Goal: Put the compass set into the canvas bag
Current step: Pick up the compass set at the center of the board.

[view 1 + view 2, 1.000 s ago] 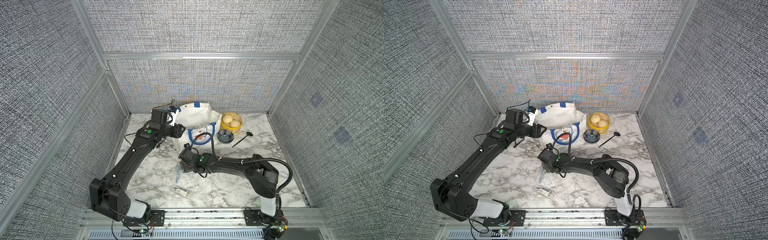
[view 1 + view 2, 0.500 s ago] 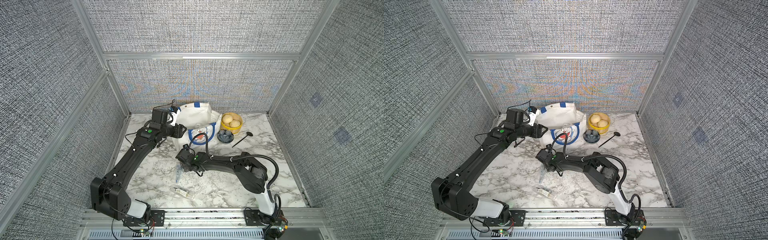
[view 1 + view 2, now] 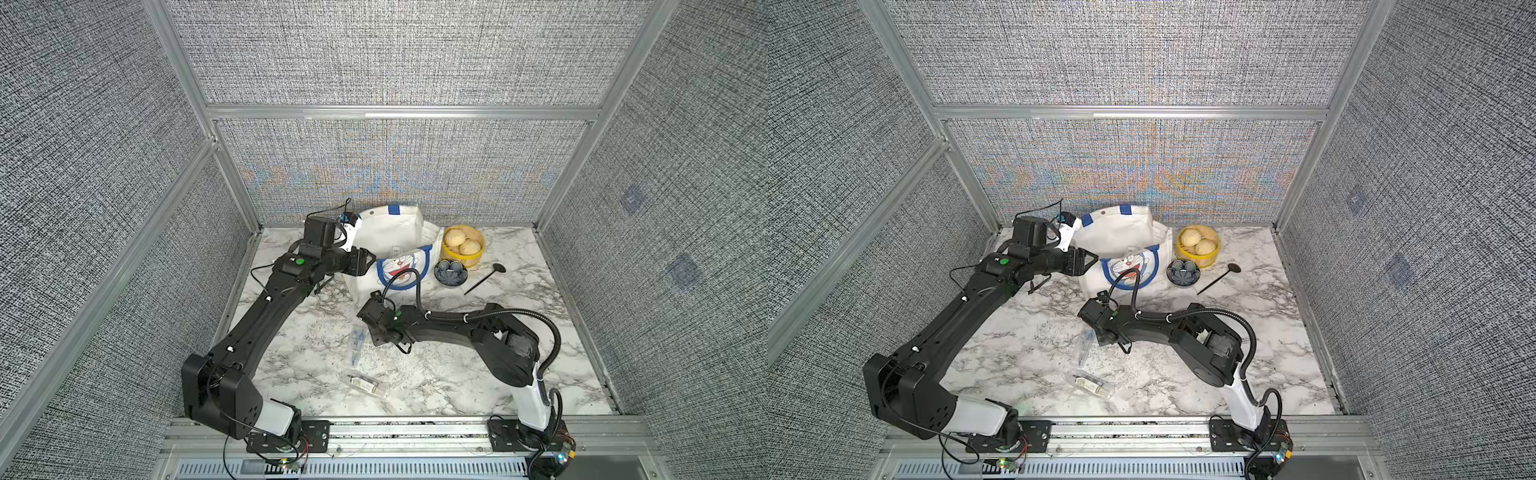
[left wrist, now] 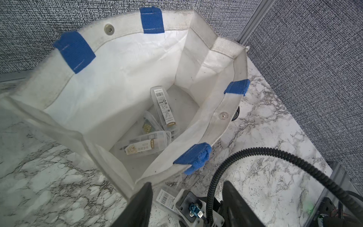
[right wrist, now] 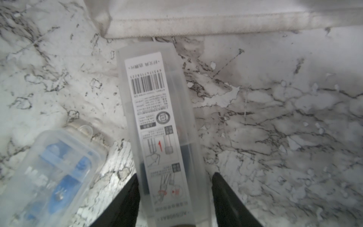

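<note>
The off-white canvas bag point(image 3: 399, 241) point(image 4: 117, 78) stands open at the back, with several clear compass set cases point(image 4: 145, 145) on its bottom. A further compass set point(image 5: 157, 118), a clear case with a barcode label, lies flat on the marble just in front of the bag. My right gripper point(image 5: 175, 175) point(image 3: 380, 336) points down over it, and its fingers point(image 5: 129, 196) are closing on the case's long sides. My left gripper point(image 4: 187, 183) point(image 3: 365, 264) stands open at the bag's left rim, one finger against the canvas.
A clear case with a blue compass point(image 5: 49, 173) point(image 3: 356, 347) lies right beside the one between my right gripper's fingers, and a third case point(image 3: 368, 384) sits nearer the front. Right of the bag are a yellow steamer basket point(image 3: 461, 262), a dark bowl point(image 3: 451, 273) and a black spoon point(image 3: 484, 279).
My right gripper's jaws have closed in on the labelled case, and its wrist has moved down. The left arm and the bag have not moved.
</note>
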